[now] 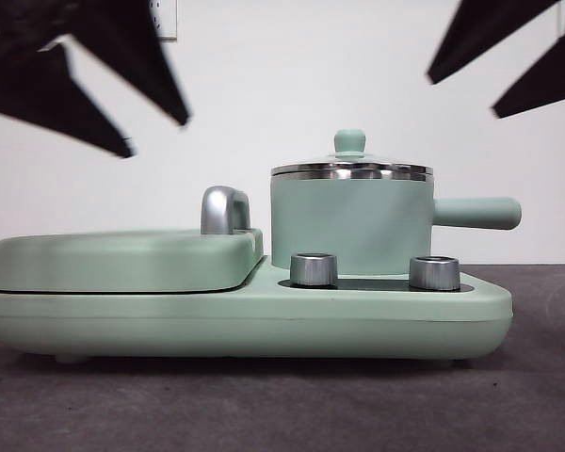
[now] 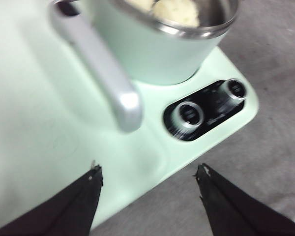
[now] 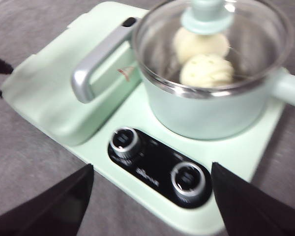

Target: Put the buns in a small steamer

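Buns point(image 3: 201, 56) sit inside the lidded small steamer point(image 3: 206, 110).

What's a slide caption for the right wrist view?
Both buns sit inside the lidded small steamer on the mint-green cooker base; the open right gripper hangs above the two control knobs.

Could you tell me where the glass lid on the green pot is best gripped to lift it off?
Grip the lid by its green knob, coming straight down from above: the knob stands upright at the lid's centre, narrow enough for an open gripper, while the glass around it is smooth.
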Controlling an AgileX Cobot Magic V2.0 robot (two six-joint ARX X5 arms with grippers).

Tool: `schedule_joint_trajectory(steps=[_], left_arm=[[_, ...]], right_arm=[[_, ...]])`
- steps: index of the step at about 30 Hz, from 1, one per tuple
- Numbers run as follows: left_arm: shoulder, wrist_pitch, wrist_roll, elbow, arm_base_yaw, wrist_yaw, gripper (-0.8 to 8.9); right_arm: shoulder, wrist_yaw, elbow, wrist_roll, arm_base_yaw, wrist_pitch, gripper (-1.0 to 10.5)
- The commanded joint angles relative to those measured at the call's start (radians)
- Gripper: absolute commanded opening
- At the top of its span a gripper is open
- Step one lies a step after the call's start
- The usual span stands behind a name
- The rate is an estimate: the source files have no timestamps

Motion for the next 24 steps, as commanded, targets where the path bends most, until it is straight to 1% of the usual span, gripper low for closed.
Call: schedule_joint_trajectory(steps=[1,3,4,7,8,9,10,11,15,19,24], left_arm=[[-0.058,0.019,-0.026,-0.043,-0.004,-0.025,2.91],[-0.092,0.014,-0.018,-0.060,-0.004,-0.032,2.21],[-0.102,0.001,0.003,-0.060,-0.004,-0.032,1.84],[-0.120,-0.021,0.017,-0.059,-0.005,-0.030,1.77],[-0.123,-0.021,0.021,-0.059,-0.005,-0.030,1.73],[-0.124,-0.018,0.019,-0.059,-0.005,-0.030,1.35],[-0.125,-0.016,0.019,-0.058,-0.005,-0.030,0.39],[-0.126,-0.013,0.019,-0.057,-0.005,-0.030,0.09],[-0.126,-0.013,0.020,-0.055,-0.005,-0.030,0.15],[-0.134,-0.048,0.009,-0.052,-0.006,-0.019,0.20],[-0.134,-0.034,0.009,-0.052,-0.006,-0.019,0.19]], right_arm=[[0.057,-0.024,0.026,-0.018,0.021,0.043,3.7],[0.083,-0.034,0.026,-0.018,0.031,0.071,3.7],[0.091,-0.034,0.026,-0.019,0.036,0.076,3.7],[0.096,-0.038,0.026,-0.018,0.038,0.078,3.7],[0.095,-0.044,0.026,-0.018,0.038,0.078,3.3],[0.093,-0.045,0.026,-0.018,0.038,0.080,2.8],[0.091,-0.045,0.026,-0.017,0.038,0.082,1.6],[0.087,-0.045,0.026,-0.018,0.038,0.082,0.0],[0.088,-0.046,0.026,-0.017,0.038,0.109,0.2],[0.084,-0.106,0.026,-0.008,0.039,0.105,0.2],[0.082,-0.101,0.026,-0.009,0.039,0.134,0.2]])
